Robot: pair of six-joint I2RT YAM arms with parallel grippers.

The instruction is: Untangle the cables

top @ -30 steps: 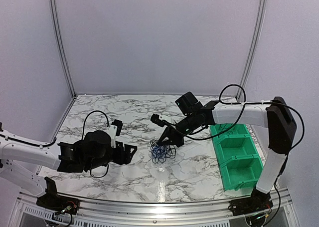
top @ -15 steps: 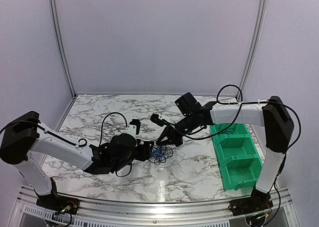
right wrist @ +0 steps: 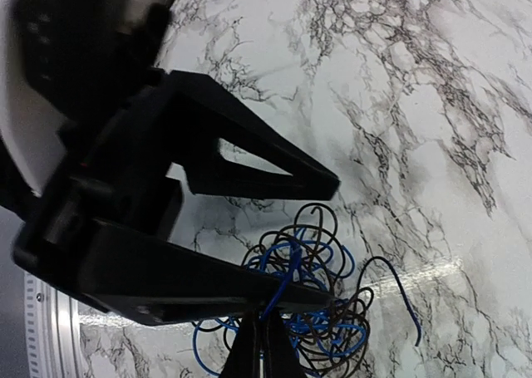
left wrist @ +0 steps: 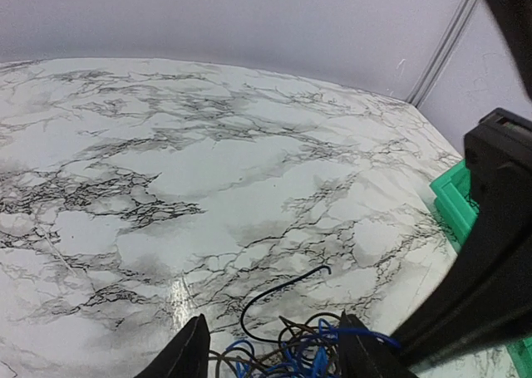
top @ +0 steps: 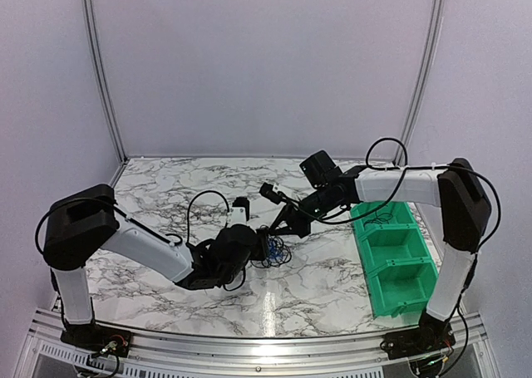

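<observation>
The cables (top: 277, 251) are a fist-sized tangle of blue and black wires on the marble table's middle. In the right wrist view the tangle (right wrist: 328, 299) lies under my right gripper (right wrist: 263, 318), which is shut on a blue strand rising out of it. My right gripper (top: 279, 227) hangs just above the tangle. My left gripper (top: 264, 247) is open at the tangle's left side. In the left wrist view the wires (left wrist: 291, 351) lie between its two fingers, one finger (left wrist: 187, 355) on the left. A single black strand (left wrist: 278, 291) curls out beyond them.
Green bins (top: 391, 257) stand at the table's right edge, also in the left wrist view (left wrist: 453, 197). The right arm's black body (left wrist: 490, 253) is close by the left gripper's right side. Grey walls enclose the back and sides.
My left arm has swung right across the table until its open jaws reach the tangle. My right gripper has shifted slightly up and right, still over the tangle.
</observation>
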